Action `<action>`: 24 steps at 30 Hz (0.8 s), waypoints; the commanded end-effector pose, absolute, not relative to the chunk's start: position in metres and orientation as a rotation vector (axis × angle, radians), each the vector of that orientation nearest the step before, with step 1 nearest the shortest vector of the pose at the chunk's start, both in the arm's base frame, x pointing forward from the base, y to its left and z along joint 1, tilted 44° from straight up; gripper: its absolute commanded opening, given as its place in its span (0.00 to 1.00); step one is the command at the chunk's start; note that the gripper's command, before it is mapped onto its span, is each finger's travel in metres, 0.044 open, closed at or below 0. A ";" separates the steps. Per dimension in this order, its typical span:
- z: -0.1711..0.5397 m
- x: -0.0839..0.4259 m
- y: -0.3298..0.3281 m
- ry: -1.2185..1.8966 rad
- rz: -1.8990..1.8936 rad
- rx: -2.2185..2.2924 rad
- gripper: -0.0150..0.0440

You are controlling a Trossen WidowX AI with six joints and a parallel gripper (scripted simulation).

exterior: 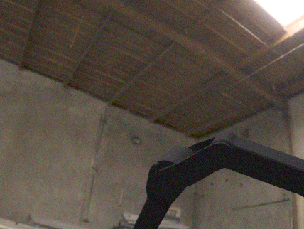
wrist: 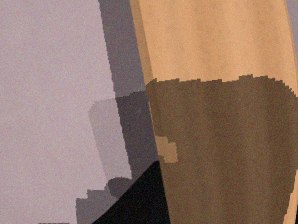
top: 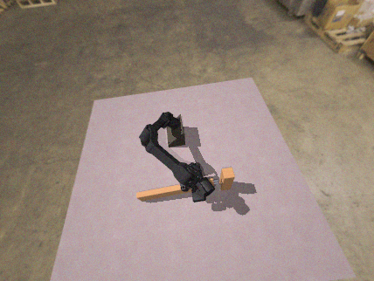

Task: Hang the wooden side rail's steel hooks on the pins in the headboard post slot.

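The wooden side rail (top: 158, 193) (wrist: 220, 40) runs left to right in the top view, its far left end low at the table. My gripper (top: 202, 188) is shut on the rail near its right, hooked end and covers part of it from above. In the wrist view the rail fills the right side, with a black finger against its left edge. The steel hooks (top: 215, 181) show as a small grey patch close to the left side of the headboard post (top: 227, 180), which stands upright. The slot and pins are too small to tell, as is whether hooks and pins touch.
The pinkish table (top: 131, 244) bears everything. The arm's dark base (top: 176, 139) stands behind the rail, and the arm (top: 163, 159) (exterior: 199, 163) bends forward over it. Shadows of arm and post fall to the right. The exterior view shows only the arm, walls and roof.
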State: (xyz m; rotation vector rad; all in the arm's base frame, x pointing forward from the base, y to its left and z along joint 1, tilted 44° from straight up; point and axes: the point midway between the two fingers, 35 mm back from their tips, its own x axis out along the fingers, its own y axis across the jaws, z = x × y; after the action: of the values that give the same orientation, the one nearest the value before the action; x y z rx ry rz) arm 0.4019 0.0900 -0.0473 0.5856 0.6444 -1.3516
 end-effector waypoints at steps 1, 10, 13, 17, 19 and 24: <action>-0.046 0.402 0.095 0.644 -1.342 0.589 0.25; -0.046 0.401 0.096 0.644 -1.342 0.589 0.25; -0.046 0.401 0.097 0.644 -1.342 0.589 0.25; -0.047 0.401 0.097 0.644 -1.342 0.589 0.25; -0.047 0.401 0.097 0.644 -1.342 0.589 0.25; -0.048 0.401 0.097 0.644 -1.342 0.589 0.25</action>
State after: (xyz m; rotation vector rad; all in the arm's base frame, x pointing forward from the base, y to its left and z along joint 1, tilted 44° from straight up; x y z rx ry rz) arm 0.4011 0.0921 -0.0485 0.5861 0.6461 -1.3508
